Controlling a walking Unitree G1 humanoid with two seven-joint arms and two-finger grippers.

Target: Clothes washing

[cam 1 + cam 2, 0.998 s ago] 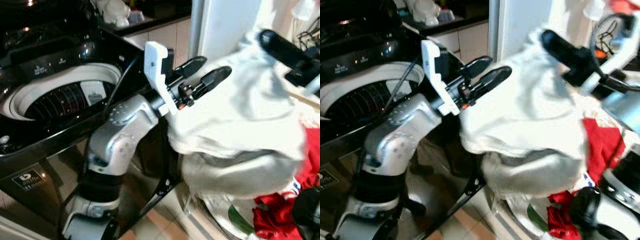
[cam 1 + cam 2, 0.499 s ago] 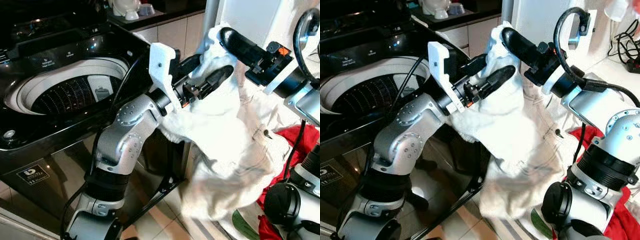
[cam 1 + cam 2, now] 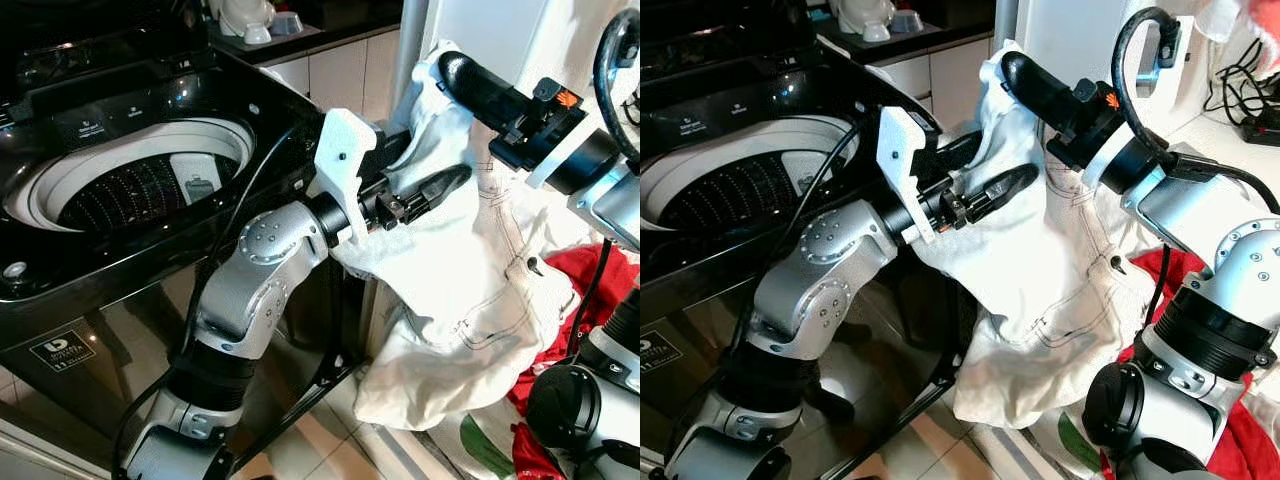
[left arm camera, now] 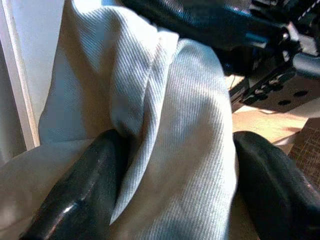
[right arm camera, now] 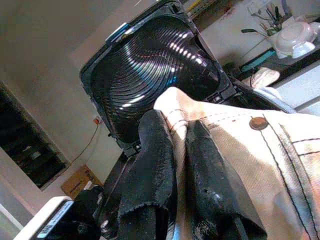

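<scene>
Step in hand, as judged: carrying a garment from the laundry pile to the washer. The white trousers [image 3: 480, 290] hung in the air between both arms, to the right of the washing machine [image 3: 120, 130], not yet over its drum [image 3: 130, 190].

The right gripper [image 5: 177, 165] had its fingers clamped together on the waistband near the metal button [image 5: 258, 123], at the garment's highest point. The left gripper [image 3: 425, 190] reached into the cloth lower down; in the left wrist view its two fingers [image 4: 85, 185] stood apart with a thick fold bunched between them, so it cradled the fabric more than pinched it.

Next move probably calls for swinging both arms left over the open drum, with the legs lifted high enough to clear the machine's glossy black rim, then letting go. The trailing legs could catch on that rim.

Lid [image 5: 155, 65] of the washer stood raised. A red garment [image 3: 590, 290] lay low at the right. Floor tiled; a dark counter [image 3: 300, 30] with pale crockery sat at the far side, a white wall panel beside it.
</scene>
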